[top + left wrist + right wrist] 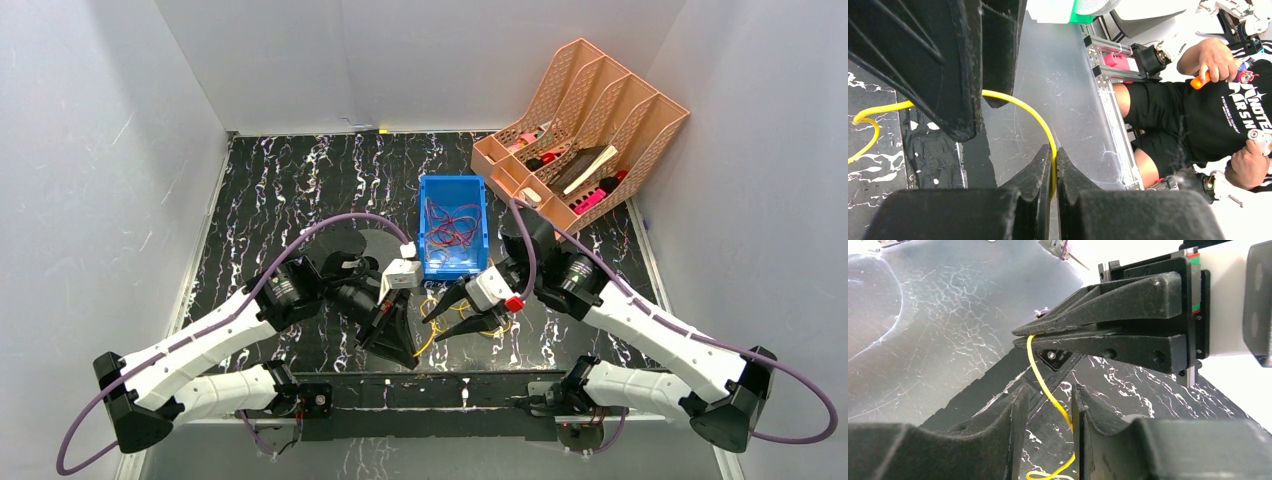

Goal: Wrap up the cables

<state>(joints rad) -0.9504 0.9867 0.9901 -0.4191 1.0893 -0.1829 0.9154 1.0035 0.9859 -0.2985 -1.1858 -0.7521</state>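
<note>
At the lower centre of the top view, below the blue bin (424, 230), the yellow cable (1039, 375) is pinched by the pressed-together left tool (1054, 151). Its strand is hung downward through the gap of the spread right tool (1049, 390), apparently untouched.

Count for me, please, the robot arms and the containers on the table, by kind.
Robot arms: 2, the left arm and the right arm
Blue bin: 1
Peach file rack: 1
Total: 4
</note>
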